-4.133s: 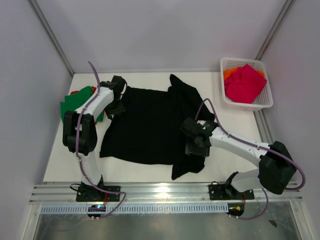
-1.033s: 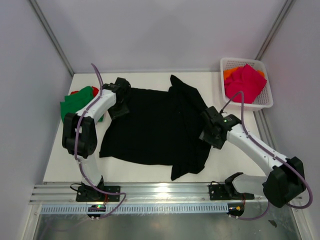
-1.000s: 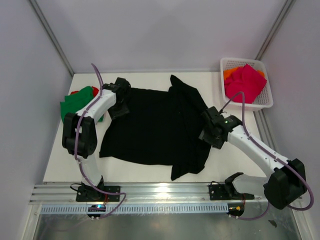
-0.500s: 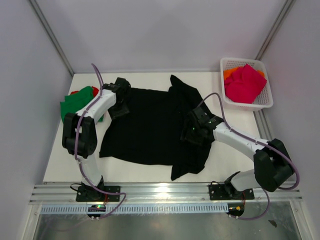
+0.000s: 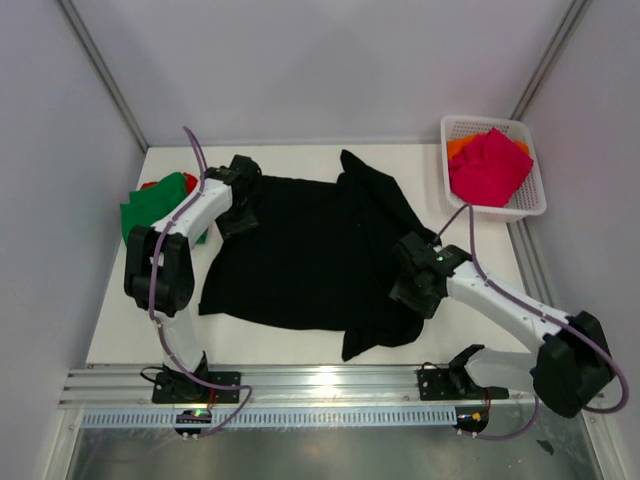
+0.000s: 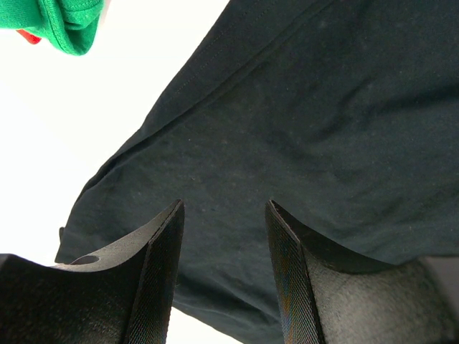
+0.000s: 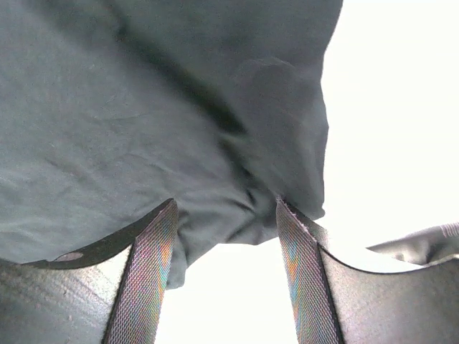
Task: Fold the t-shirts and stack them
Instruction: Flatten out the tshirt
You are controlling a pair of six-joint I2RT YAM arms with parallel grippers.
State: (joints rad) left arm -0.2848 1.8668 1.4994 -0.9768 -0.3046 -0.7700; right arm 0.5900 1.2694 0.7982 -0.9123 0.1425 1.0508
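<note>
**Two grippers, both open, over the black shirt**

Two arms reach over the white table (image 5: 120,330), where the black t-shirt (image 5: 300,250) lies spread across the middle. It is mostly flat, and its right side is doubled over and rumpled.

The left gripper (image 6: 224,208) hangs above the shirt's left side. Its fingers stand moderately apart with nothing between them, and the flat black cloth and one of its seams show through the gap.

The right gripper (image 7: 226,204) is over the shirt's right edge, near the front. Its jaws are spread somewhat wider than the left's. A bunched fold of black cloth lies just beyond the fingertips, with bare table beside it. The pads are not pressed on the cloth, so it holds nothing.

At the table's left edge, beside the left arm, sits the green t-shirt (image 5: 150,205) in a folded heap. A sliver of the red t-shirt (image 5: 150,185) peeks out at its far side.

The white lattice basket (image 5: 485,118) stands at the far right corner, well apart from the black shirt. It holds the magenta-pink t-shirt (image 5: 490,165), crumpled on top, with the orange t-shirt (image 5: 460,147) showing underneath at the left.
</note>
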